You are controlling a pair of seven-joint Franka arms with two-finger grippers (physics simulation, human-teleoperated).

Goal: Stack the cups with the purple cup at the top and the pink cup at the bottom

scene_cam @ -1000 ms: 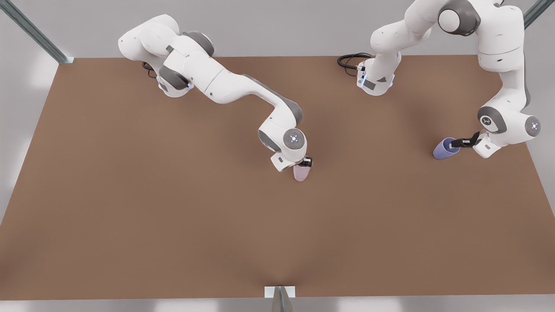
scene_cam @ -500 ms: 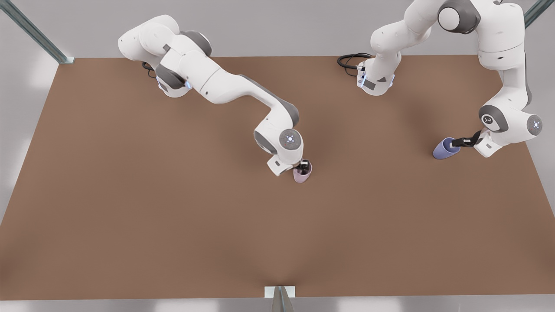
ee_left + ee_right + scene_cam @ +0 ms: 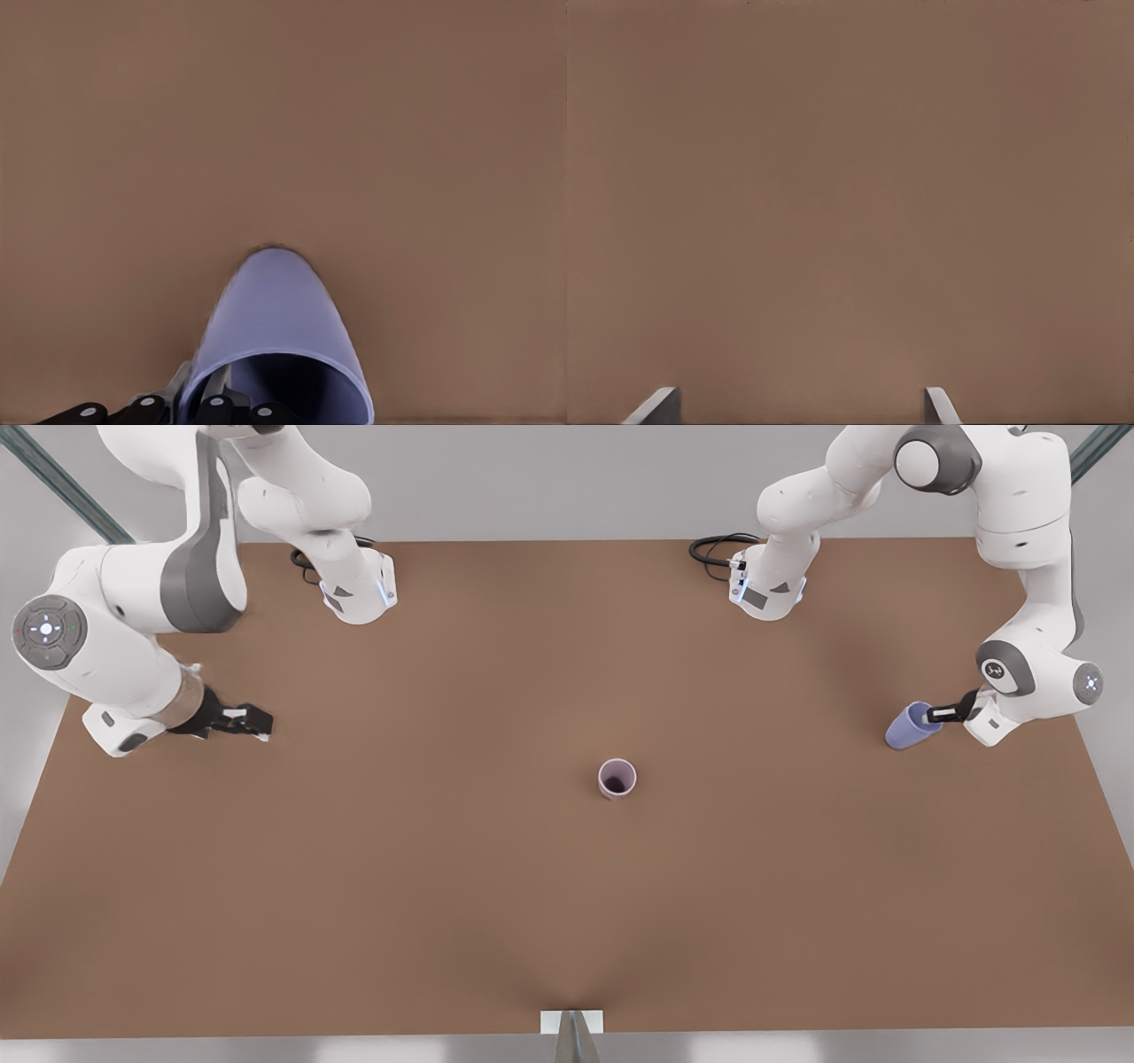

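The smooth tapered pink cup (image 3: 617, 778) stands upright mid-table (image 3: 443, 886). The left gripper (image 3: 941, 714) pinches the tilted, matte purple cup (image 3: 908, 727) by its rim near the table's edge. The right gripper (image 3: 252, 723) hangs spread and empty by the opposite edge.

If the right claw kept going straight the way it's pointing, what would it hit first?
Probably the tabletop: the right claw, open, points down at bare table; the pink cup seems off that line, though depth is uncertain.

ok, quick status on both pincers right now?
Left pincer: shut on the purple cup, gripping its rim, at the front view's right.
Right pincer: open, holding nothing, over the table at the front view's left.
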